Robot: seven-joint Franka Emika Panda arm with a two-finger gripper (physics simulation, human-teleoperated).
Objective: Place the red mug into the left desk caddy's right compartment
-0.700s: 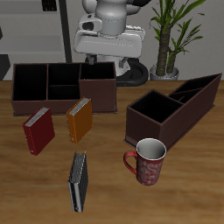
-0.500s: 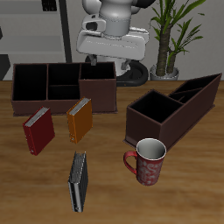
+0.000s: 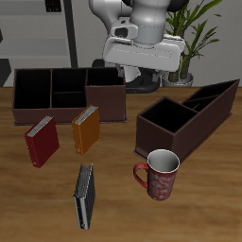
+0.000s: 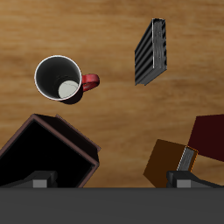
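Observation:
The red mug (image 3: 161, 174) stands upright near the table's front edge, handle toward the dark book; the wrist view shows it from above (image 4: 61, 79) with its grey-white inside. The right desk caddy (image 3: 185, 119), dark brown and diagonal, lies just behind the mug. The left caddy's right compartment, the tall end section behind the orange book, is empty. My gripper (image 3: 142, 64) hangs high above the table's back, well away from the mug. In the wrist view my gripper (image 4: 112, 181) has its fingers wide apart and holds nothing.
The left brown caddy (image 3: 66, 93) sits squared to the desk edge at the back. A red book (image 3: 42, 141), an orange book (image 3: 86, 129) and a dark book (image 3: 85, 196) lie in front of it. A potted plant (image 3: 184, 38) stands behind the table.
My arm has swung sideways from above the squared caddy toward the diagonal caddy's side. The mug, caddies and books have not moved.

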